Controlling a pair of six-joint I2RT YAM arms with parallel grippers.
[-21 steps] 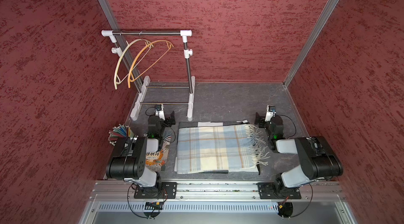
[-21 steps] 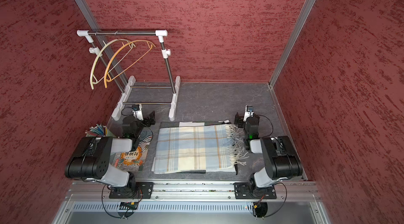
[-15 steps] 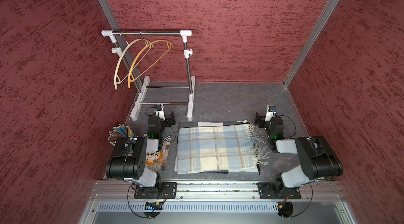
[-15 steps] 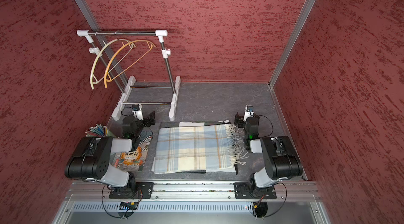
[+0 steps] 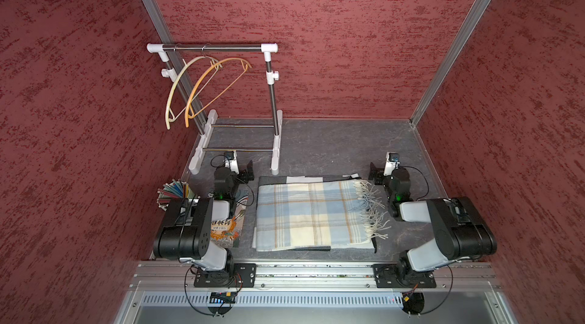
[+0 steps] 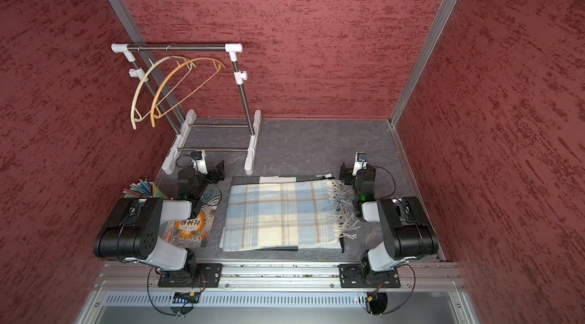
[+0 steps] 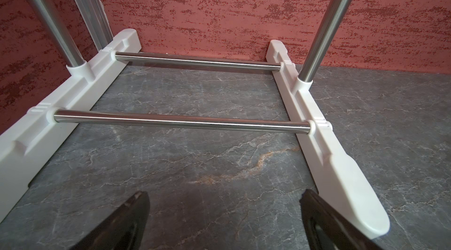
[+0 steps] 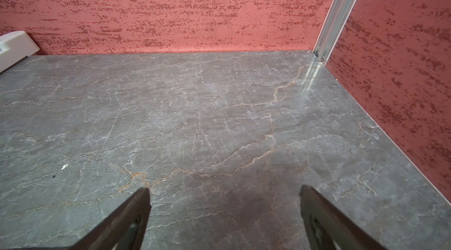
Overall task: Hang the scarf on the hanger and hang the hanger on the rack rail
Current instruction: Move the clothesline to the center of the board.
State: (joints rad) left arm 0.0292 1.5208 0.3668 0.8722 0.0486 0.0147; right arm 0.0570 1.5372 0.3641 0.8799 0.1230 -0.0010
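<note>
The scarf [image 5: 310,215] [image 6: 278,211], plaid in pale blue and cream, lies folded flat in the middle of the table with its fringe toward the right arm. An orange hanger [image 5: 228,59] and a cream hanger [image 5: 183,72] hang from the top rail of the white and steel rack [image 5: 212,48] at the back left. My left gripper [image 5: 248,171] [image 7: 224,202] is open and empty, low over the table, facing the rack's base [image 7: 341,163]. My right gripper [image 5: 375,175] [image 8: 224,200] is open and empty beyond the fringe, over bare grey table.
A book with an orange picture on its cover [image 5: 226,227] and a cup of coloured sticks [image 5: 174,191] sit under the left arm. A dark mat [image 5: 316,177] lies under the scarf. Red walls close in the back and both sides.
</note>
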